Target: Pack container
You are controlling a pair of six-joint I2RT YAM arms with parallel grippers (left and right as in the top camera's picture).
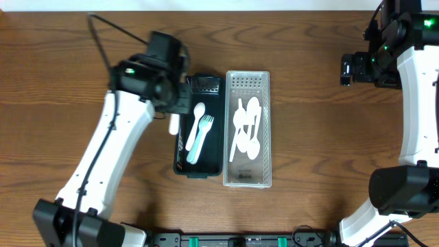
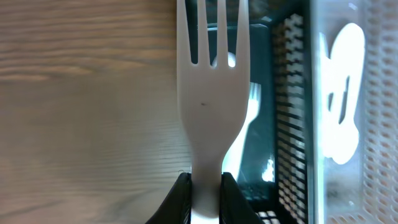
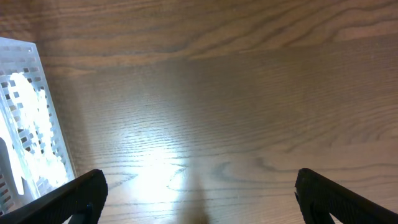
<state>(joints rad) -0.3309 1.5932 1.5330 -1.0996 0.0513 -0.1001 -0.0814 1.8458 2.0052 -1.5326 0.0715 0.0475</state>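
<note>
My left gripper (image 2: 205, 190) is shut on the handle of a white plastic fork (image 2: 211, 81), tines pointing away, held over the left edge of the black basket (image 1: 212, 86). In the overhead view the fork (image 1: 174, 125) pokes out below the gripper (image 1: 180, 103). The black basket holds a white spoon and a pale blue utensil (image 1: 199, 134). The clear tray (image 1: 247, 180) beside it on the right holds several white spoons (image 1: 245, 127). My right gripper (image 3: 199, 193) is open and empty over bare wood at the far right (image 1: 357, 68).
The clear tray's perforated wall (image 3: 28, 118) shows at the left of the right wrist view. Dark cables run from the left arm toward the table's back edge (image 1: 103, 34). Both containers stand side by side mid-table.
</note>
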